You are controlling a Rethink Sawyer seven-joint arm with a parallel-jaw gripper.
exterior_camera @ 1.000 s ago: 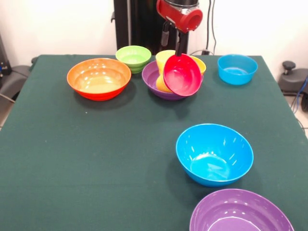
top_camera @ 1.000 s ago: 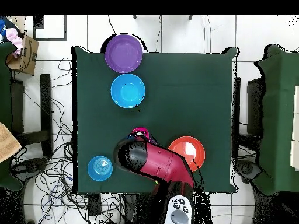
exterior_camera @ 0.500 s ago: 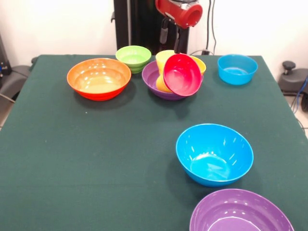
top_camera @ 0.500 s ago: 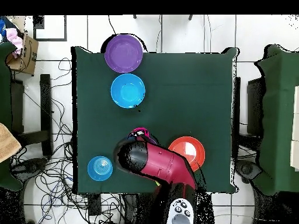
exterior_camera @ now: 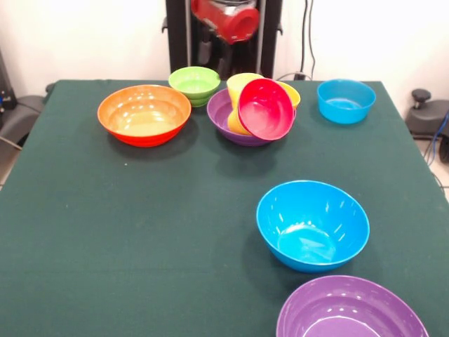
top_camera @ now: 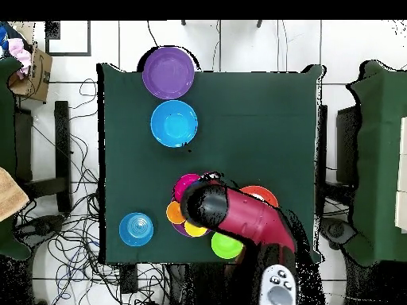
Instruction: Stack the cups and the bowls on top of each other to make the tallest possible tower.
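Observation:
A purple bowl [exterior_camera: 229, 121] at the back middle holds a yellow cup [exterior_camera: 239, 87] and an orange cup [exterior_camera: 290, 93]. A red bowl [exterior_camera: 265, 109] leans on its side against them, mouth facing the camera. My gripper [exterior_camera: 214, 57] hangs high in front of the light green bowl [exterior_camera: 194, 83], apart from the pile and holding nothing. It is dark against the black pedestal. From overhead, the red arm [top_camera: 238, 218] covers the gripper. The red bowl [top_camera: 186, 187] and both cups [top_camera: 174, 213] peek out beside the arm.
A large orange bowl [exterior_camera: 144, 114] sits back left and a small blue bowl [exterior_camera: 346, 100] back right. A large blue bowl [exterior_camera: 312, 225] and a second purple bowl [exterior_camera: 351, 310] stand near the front right. The table's front left is bare green cloth [exterior_camera: 105, 232].
The gripper has moved away from the red bowl and swung to the picture's left toward the green bowl. The red bowl stays leaning in the purple bowl.

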